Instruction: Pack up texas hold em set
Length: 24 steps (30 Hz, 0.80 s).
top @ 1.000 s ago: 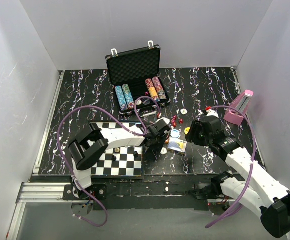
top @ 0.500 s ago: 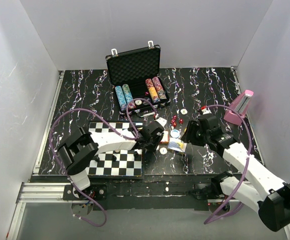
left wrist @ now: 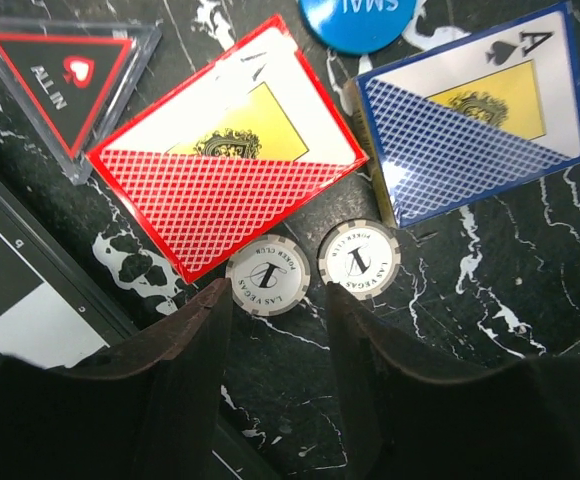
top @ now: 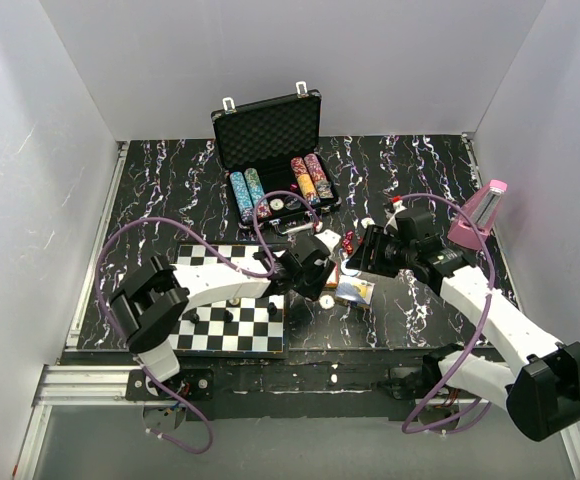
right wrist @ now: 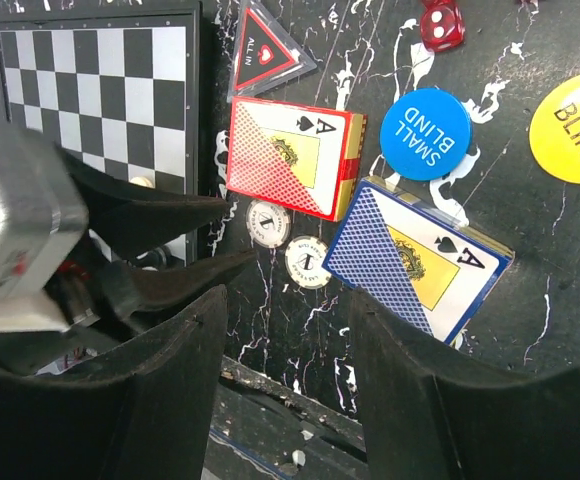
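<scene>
The black briefcase (top: 268, 128) stands open at the back, with chip rows (top: 250, 193) in its foam. On the table lie a red card deck (left wrist: 225, 190) and a blue card deck (left wrist: 475, 125), also seen in the right wrist view (right wrist: 292, 158) (right wrist: 420, 255). Two white chips (left wrist: 264, 281) (left wrist: 359, 259) lie just in front of my left gripper (left wrist: 275, 300), which is open and empty, low over the table. My right gripper (right wrist: 285, 300) is open and empty, hovering above the decks and chips.
A blue small-blind button (right wrist: 425, 134), a yellow big-blind button (right wrist: 575, 125), a triangular all-in marker (right wrist: 267, 45) and a red die (right wrist: 440, 25) lie around the decks. The chessboard (top: 232, 320) lies at the left. A pink metronome (top: 478, 213) stands at the right.
My right arm has swung left and farther back, over the decks. My left gripper has shifted slightly by the white chips. Nothing was picked up.
</scene>
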{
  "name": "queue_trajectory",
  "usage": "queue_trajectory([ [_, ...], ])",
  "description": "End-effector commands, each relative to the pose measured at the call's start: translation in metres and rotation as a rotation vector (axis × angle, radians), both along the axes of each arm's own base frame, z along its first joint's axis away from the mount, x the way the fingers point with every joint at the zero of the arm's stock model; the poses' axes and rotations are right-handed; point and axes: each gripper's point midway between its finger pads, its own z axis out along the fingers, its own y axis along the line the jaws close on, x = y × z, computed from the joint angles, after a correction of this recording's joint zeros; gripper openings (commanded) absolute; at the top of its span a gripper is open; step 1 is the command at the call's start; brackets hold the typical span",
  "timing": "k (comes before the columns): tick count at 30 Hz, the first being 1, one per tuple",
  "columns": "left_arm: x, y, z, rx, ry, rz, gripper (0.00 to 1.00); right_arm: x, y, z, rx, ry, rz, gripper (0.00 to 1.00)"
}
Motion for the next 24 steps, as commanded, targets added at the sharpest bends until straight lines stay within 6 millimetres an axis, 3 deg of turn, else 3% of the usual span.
queue_trajectory([
  [1,0.002,0.002,0.002,0.010,0.041,0.066,0.42,0.002,0.000,0.013,0.030,-0.047,-0.005,0.59],
  [9,-0.006,0.010,-0.017,0.023,0.104,0.127,0.45,-0.003,-0.004,0.009,0.036,-0.045,-0.015,0.59],
  [13,-0.005,0.007,-0.022,0.029,0.104,0.116,0.51,-0.004,-0.004,0.010,0.037,-0.047,-0.015,0.59],
  [24,0.002,0.016,-0.037,0.101,0.069,0.122,0.50,-0.008,-0.007,0.010,0.046,-0.055,-0.028,0.59],
])
